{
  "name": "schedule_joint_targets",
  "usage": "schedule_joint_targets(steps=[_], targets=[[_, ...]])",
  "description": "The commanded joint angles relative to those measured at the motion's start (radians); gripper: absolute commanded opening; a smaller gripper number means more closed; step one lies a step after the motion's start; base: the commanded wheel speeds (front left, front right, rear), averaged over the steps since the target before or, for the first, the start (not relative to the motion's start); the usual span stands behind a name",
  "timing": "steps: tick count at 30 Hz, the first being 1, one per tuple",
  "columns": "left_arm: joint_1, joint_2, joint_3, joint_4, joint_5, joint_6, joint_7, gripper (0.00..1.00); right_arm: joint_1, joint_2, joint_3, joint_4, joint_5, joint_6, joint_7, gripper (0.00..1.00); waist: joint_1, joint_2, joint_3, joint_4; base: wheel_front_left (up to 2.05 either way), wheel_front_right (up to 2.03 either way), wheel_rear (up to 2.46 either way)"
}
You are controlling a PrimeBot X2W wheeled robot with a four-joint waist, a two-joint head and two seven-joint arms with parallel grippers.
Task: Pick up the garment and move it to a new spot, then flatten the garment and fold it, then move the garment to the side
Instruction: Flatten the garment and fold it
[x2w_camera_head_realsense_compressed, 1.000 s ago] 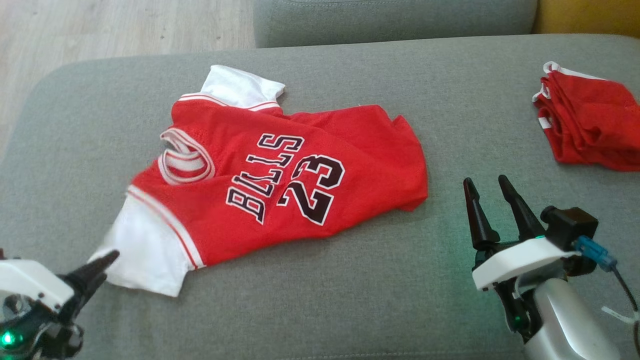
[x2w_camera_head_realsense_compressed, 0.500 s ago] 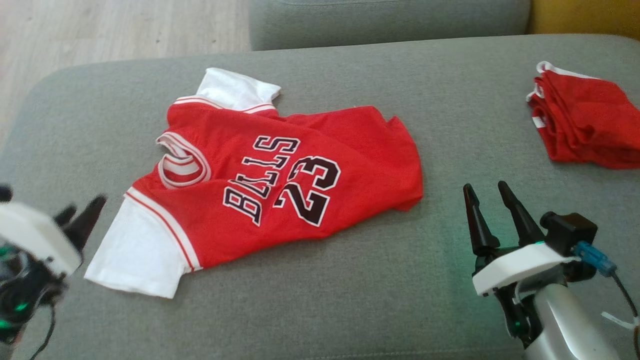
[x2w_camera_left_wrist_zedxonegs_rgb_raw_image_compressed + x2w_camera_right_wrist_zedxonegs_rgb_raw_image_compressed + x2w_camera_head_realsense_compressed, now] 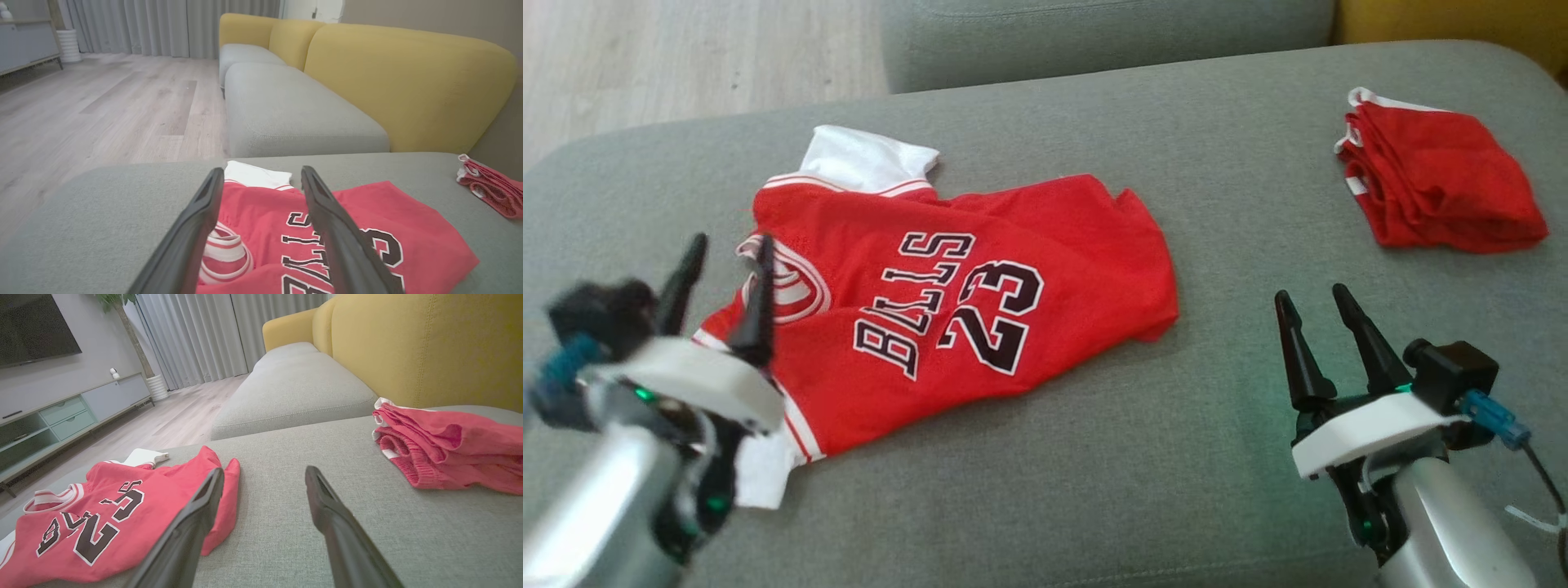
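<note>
The garment (image 3: pixel 1086 245) is a red jersey with white sleeves and black "BULLS 23" lettering, lying spread but rumpled on the grey sofa cushion (image 3: pixel 1094 474). My left gripper (image 3: pixel 732 243) hovers open above the jersey's collar and near sleeve, nothing between its fingers. In the left wrist view the garment (image 3: pixel 408 228) lies below and beyond my left gripper (image 3: pixel 262 171). My right gripper (image 3: pixel 1311 294) stands open to the right of the jersey's hem, clear of the cloth. In the right wrist view my right gripper (image 3: pixel 264 470) has the garment (image 3: pixel 163 490) to its left.
A folded red piece with white trim (image 3: pixel 1437 188) lies at the cushion's far right, also the folded red piece (image 3: pixel 449 453). Another grey cushion (image 3: pixel 1094 33) sits behind, with a yellow backrest (image 3: pixel 408 81). Wooden floor (image 3: pixel 645 57) lies beyond the left edge.
My left arm has swung up and inward from the lower left corner to above the jersey's collar side. The head camera has shifted, sliding the scene left. The right arm stays put.
</note>
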Motion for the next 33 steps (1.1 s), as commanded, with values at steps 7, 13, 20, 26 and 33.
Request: schedule_joint_targets(steps=[7, 13, 20, 26, 33], targets=[[0.06, -0.094, 0.02, 0.019, 0.145, 0.053, -0.106, 1.0, 0.002, -0.022, 0.03, -0.042, -0.006, -0.001, 0.014, 1.0, 0.0, 0.0, -0.002, -0.015, 0.0, 0.0, 0.0], [0.09, -0.177, 0.074, 0.011, 0.23, 0.019, -0.108, 1.0, -0.01, -0.043, 0.071, -0.031, 0.004, -0.001, 0.068, 1.0, 0.0, 0.0, 0.004, 0.032, 0.0, 0.0, 0.0], [0.097, -0.238, 0.102, 0.033, 0.272, -0.03, -0.108, 1.0, -0.087, -0.078, 0.155, 0.078, 0.057, -0.001, 0.21, 1.0, 0.0, 0.0, 0.018, 0.11, 0.0, 0.0, 0.0], [0.101, -0.281, 0.143, 0.067, 0.302, -0.071, -0.108, 1.0, -0.179, -0.07, 0.151, 0.244, 0.078, -0.001, 0.273, 1.0, 0.0, 0.0, 0.042, 0.193, 0.0, 0.0, 0.0], [0.1, -0.31, 0.177, 0.088, 0.331, -0.101, -0.108, 1.0, -0.252, -0.062, 0.161, 0.354, 0.084, -0.001, 0.236, 1.0, 0.0, 0.0, 0.067, 0.228, 0.0, 0.0, 0.0]])
